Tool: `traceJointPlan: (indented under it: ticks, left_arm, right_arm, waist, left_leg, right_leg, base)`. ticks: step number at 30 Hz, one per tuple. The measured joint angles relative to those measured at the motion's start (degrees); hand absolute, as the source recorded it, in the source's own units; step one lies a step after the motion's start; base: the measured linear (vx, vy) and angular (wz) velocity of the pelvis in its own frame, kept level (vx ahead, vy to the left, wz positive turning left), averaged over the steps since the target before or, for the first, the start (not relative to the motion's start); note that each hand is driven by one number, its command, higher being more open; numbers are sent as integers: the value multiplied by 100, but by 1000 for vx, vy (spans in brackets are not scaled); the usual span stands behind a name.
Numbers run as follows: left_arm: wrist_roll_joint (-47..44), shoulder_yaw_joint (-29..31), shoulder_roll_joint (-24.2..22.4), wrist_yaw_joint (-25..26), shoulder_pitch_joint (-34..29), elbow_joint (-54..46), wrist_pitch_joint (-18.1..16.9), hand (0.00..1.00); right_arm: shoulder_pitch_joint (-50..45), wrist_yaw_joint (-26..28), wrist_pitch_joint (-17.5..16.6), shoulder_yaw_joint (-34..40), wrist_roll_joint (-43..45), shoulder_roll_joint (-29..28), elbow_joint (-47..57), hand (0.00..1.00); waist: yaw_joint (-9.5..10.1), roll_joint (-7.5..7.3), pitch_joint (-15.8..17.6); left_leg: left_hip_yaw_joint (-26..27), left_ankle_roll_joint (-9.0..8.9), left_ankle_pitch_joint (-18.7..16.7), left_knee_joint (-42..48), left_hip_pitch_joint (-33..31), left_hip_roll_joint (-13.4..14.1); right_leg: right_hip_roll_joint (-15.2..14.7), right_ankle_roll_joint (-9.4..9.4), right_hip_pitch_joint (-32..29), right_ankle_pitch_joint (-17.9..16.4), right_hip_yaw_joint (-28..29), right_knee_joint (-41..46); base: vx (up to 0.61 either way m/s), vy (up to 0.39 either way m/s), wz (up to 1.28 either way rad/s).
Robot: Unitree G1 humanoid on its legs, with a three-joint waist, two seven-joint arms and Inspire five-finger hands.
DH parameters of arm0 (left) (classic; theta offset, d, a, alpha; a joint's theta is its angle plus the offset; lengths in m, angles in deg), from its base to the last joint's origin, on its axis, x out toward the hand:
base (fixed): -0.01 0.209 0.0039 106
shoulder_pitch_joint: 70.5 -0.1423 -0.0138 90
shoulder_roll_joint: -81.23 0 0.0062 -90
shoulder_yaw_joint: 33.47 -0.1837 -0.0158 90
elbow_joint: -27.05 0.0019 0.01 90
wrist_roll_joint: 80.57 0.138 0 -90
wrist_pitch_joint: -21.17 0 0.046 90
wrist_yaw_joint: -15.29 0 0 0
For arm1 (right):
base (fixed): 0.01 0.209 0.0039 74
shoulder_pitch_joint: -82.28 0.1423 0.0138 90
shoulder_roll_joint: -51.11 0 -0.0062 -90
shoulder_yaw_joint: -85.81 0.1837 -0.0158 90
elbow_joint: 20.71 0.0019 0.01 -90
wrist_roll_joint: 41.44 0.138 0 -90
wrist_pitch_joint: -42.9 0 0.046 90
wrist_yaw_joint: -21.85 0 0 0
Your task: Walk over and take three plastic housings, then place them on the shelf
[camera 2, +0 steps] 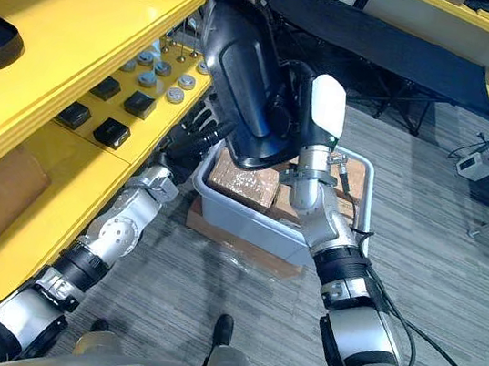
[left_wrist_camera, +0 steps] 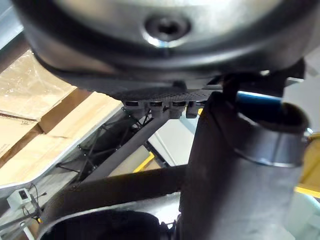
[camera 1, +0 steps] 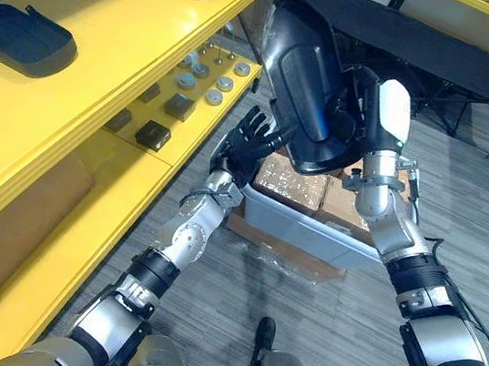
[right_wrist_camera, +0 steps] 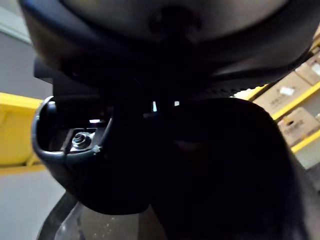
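- the black housing (camera 1: 306, 82) hangs tilted between both hands, just beside the yellow shelf (camera 1: 111, 25) and above a grey bin (camera 1: 302, 228).
- the left hand (camera 1: 253, 138) is released, with straight fingers pressed to the housing's lower edge.
- the right hand (camera 1: 374, 119) grips the housing's other side.
- other housings (camera 1: 22, 38) lie on the shelf.

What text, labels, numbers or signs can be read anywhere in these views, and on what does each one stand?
No text can be read clearly in any view.
Label on the cardboard box in the yellow shelf: too small to read.
White labels on the stacked cartons in the right wrist view: blurred.
Wrapped boxes in the grey bin: no legible print.
Plastic housing: no marking visible.
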Motion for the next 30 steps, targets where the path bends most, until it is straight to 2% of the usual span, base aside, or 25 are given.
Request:
traceJointPlan:
  ticks: [4, 9, 10, 16, 19, 22, 24, 26, 30]
  left_arm:
    - [-23, -66, -98, 10, 230, 6, -16, 100]
    - [-101, -76, -171, 81, 229, 75, -110, 100]
    - [-179, -100, -171, 105, 229, 75, -135, 0]
    - [-244, -213, -171, 341, 229, 200, -269, 0]
    - [-243, -234, -171, 479, 229, 204, -276, 0]
    - [-245, -171, -170, 615, 228, 295, -277, 0]
    - [-257, -183, -168, 621, 224, 335, -291, 0]
    - [-276, -205, -167, 617, 224, 408, -403, 0]
    - [-295, -290, -157, 615, 220, 631, -855, 0]
  right_arm:
    - [-95, 26, -2, -222, 16, -135, 0, 0]
    - [-173, 8, -5, -238, 59, -296, -7, 0]
    - [-172, 5, -12, -252, 62, -323, -8, 0]
    - [-174, -65, -43, -431, 113, -400, -54, 0]
    - [-223, -124, -154, -461, 115, -458, -54, 0]
    - [-233, -255, -404, -645, 105, -514, -53, 0]
    - [-234, -267, -425, -695, 88, -542, -50, 0]
    - [-233, -270, -425, -696, 94, -586, -49, 0]
    - [-237, -275, -406, -724, 95, -667, -40, 0]
  waist:
    - [-3, 10, -118]
    - [-7, 61, -263]
    - [0, 64, -279]
    - [65, 67, -298]
    - [94, 66, -300]
    - [95, 62, -318]
    - [119, 59, -345]
    - [115, 49, -375]
    - [100, 14, -422]
  left_leg:
    - [4, 3, 40, -103, 69, -12]
    - [5, 8, 42, -108, 80, -33]
    - [5, 13, 48, -108, 83, -34]
    - [5, 13, 54, -130, 149, -39]
    - [-10, 14, 111, -226, 167, -42]
    - [-12, 10, 116, -236, 170, -43]
    - [-15, 10, 128, -238, 170, -46]
    - [-16, 10, 129, -254, 173, -48]
    - [1, 11, 129, -293, 211, -52]
  right_leg:
    - [-3, -7, 20, 5, -2, -4]
    - [-20, -7, 21, 6, -1, -4]
    - [-22, -8, 23, 7, -2, -4]
    - [-26, -11, 77, 4, -12, -11]
    - [-27, -22, 71, -4, -54, -12]
    - [-29, -22, 70, -3, -54, -11]
    - [-30, -22, 70, -3, -55, -11]
    - [-31, -21, 69, -2, -57, -11]
    - [-32, -21, 73, -3, -56, -12]
  base:
    - [0, 0, 0]
    - [-7, 3, 0]
    - [-38, 14, -1]
    - [-28, 8, 0]
    - [-22, 4, 5]
    - [0, 0, 0]
    - [0, 0, 0]
    - [0, 0, 0]
    - [0, 0, 0]
